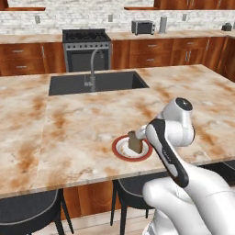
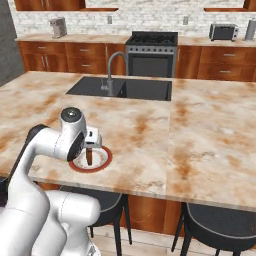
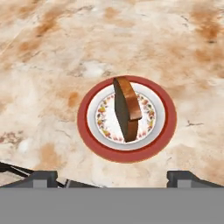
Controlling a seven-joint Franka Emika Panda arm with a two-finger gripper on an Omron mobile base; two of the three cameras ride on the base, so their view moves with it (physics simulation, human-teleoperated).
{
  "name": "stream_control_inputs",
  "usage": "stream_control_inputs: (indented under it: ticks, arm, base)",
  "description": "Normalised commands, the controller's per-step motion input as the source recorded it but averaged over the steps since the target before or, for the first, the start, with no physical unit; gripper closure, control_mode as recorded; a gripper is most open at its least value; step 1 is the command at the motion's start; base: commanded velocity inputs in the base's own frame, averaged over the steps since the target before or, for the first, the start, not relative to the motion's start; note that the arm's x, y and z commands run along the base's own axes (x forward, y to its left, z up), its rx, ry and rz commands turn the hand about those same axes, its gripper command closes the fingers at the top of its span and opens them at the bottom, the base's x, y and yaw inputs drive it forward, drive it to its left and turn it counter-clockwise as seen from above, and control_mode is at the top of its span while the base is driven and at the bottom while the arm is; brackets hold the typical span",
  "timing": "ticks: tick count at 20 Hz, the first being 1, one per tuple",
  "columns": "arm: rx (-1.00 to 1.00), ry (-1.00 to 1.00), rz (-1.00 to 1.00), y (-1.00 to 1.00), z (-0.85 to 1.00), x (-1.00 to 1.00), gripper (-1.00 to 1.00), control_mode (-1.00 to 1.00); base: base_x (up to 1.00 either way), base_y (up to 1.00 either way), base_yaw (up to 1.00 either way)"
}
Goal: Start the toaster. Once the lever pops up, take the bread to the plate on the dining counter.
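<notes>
The bread (image 3: 127,109) stands on its edge in the middle of the plate (image 3: 87,127), a tan slice with a brown crust. This white plate (image 1: 120,153) with its red-brown rim lies near the front edge of the dining counter (image 1: 69,128). My gripper (image 3: 114,177) hovers just above the slice, open, its two dark fingertips spread wide and touching nothing. From the right, the hand (image 2: 91,140) sits over the bread (image 2: 89,156) and plate (image 2: 102,162). The silver toaster (image 1: 143,27) oven stands far off on the back counter, also seen as the toaster (image 2: 223,32) oven at the right.
A dark sink (image 1: 96,82) with a steel faucet (image 1: 93,64) is set into the island beyond the plate. A stove (image 1: 86,46) stands against the back wall. Black stools (image 1: 27,211) are tucked under the counter's front edge.
</notes>
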Motion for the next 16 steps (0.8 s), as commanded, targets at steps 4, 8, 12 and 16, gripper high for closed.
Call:
stream_control_inputs:
  ticks: [4,8,12,16]
  arm:
    - [-0.02,0.01,-0.07,-0.02,0.57,-0.43,-1.00,-1.00]
    - [-0.01,0.08,-0.09,-0.16,0.59,-0.52,-1.00,-1.00]
    - [0.00,0.12,-0.09,-0.44,0.57,-0.35,-1.00,-1.00]
    - [0.00,0.10,-0.07,-0.41,0.54,-0.46,-1.00,-1.00]
  base:
    - [0.00,0.00,0.00]
    - [0.00,0.00,0.00]
    - [0.00,0.00,0.00]
    - [0.00,0.00,0.00]
